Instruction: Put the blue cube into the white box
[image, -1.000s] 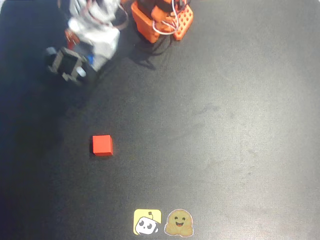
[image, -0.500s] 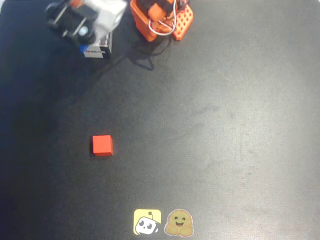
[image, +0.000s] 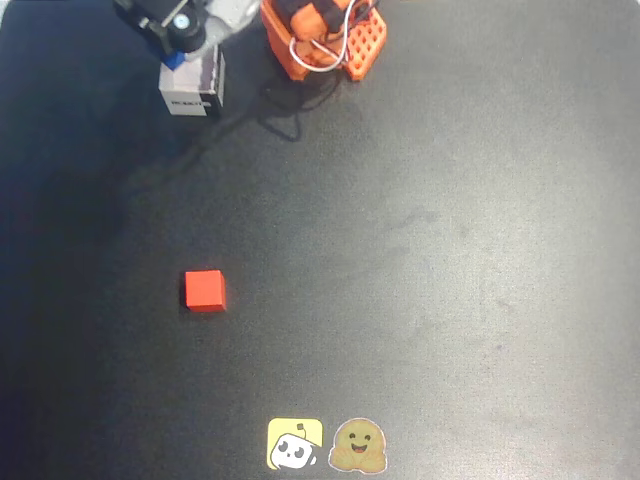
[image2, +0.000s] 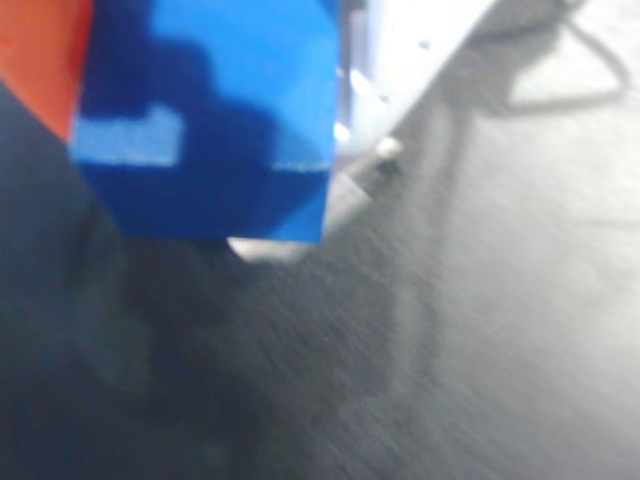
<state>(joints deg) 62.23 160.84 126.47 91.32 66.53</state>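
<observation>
Black tabletop (image: 430, 250), overhead view, left to right: gripper (image: 180, 25) carrying blue cube (image2: 210, 110) between its jaws, directly above white box (image: 192, 88), presumably for release; red cube (image: 204, 290) well below the jaws, unmoved. A second ago, the gripper hung lower.

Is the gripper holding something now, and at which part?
The gripper holds the blue cube, above the white box; the exact contact place cannot be told.

hand (image: 180, 40) closed, at top-left edge
</observation>
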